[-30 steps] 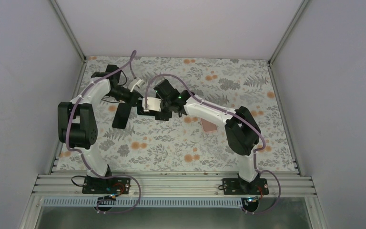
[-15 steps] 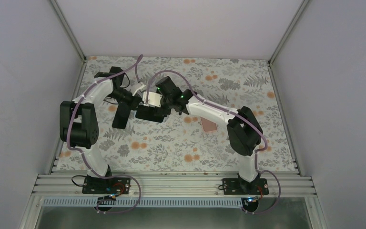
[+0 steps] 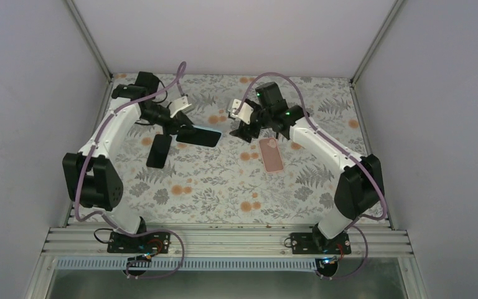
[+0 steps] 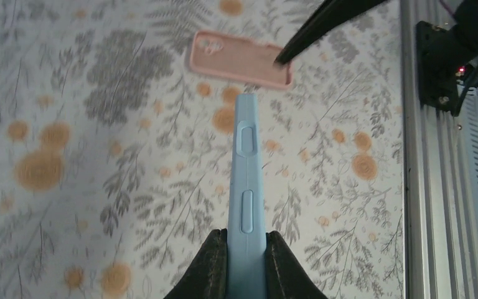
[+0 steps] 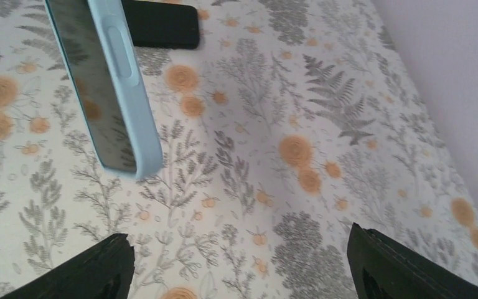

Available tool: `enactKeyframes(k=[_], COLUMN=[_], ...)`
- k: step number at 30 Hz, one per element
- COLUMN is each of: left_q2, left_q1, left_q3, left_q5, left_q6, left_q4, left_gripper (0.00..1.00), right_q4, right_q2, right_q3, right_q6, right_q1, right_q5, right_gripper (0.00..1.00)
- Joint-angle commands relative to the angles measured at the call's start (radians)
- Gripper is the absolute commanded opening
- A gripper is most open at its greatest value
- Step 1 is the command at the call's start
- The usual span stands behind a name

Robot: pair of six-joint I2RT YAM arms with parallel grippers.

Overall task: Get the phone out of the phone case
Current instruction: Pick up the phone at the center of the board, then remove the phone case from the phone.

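Left wrist view is showing the left gripper (image 4: pixel 246 242) clamping one end of the light blue case (image 4: pixel 247 168), phone (image 5: pixel 93 93) seated inside, above the table (image 4: pixel 99 156), while the right gripper (image 5: pixel 239 237) is hanging open and empty, so prying is probably risking a slip.

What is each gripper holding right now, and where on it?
The left gripper is shut on the blue-cased phone, pinching its front and back faces at one end. The right gripper is open and holds nothing.

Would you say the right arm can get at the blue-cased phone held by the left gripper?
Probably yes: the right gripper is open, and the blue-cased phone juts free just ahead, nothing between.
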Motion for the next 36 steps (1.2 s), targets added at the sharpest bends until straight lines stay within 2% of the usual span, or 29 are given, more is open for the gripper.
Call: enactKeyframes(k=[1, 5, 13, 36], left_q2=[-0.062, -0.066, -0.083, -0.085], left_q1=[-0.073, -0.114, -0.125, -0.139], left_q3=[0.052, 0.057, 0.047, 0.064], left_q5=[0.098, 0.081, 0.078, 0.064], left_q6=[0.052, 0.031, 0.018, 0.039], left_q4=[-0.017, -0.001, 0.011, -0.027], left_gripper=[0.02, 0.02, 0.02, 0.02], right_q4=[-0.005, 0.035, 0.067, 0.047], right_q2=[0.026, 0.027, 0.023, 0.063], right_q3=[0.010, 0.028, 0.013, 0.029], right_q6=[0.038, 0.077, 0.096, 0.007], right_q1=[0.017, 0.008, -0.027, -0.100], right_q5=[-0.113, -0.111, -0.093, -0.138], right_gripper=[0.87, 0.85, 0.83, 0.82])
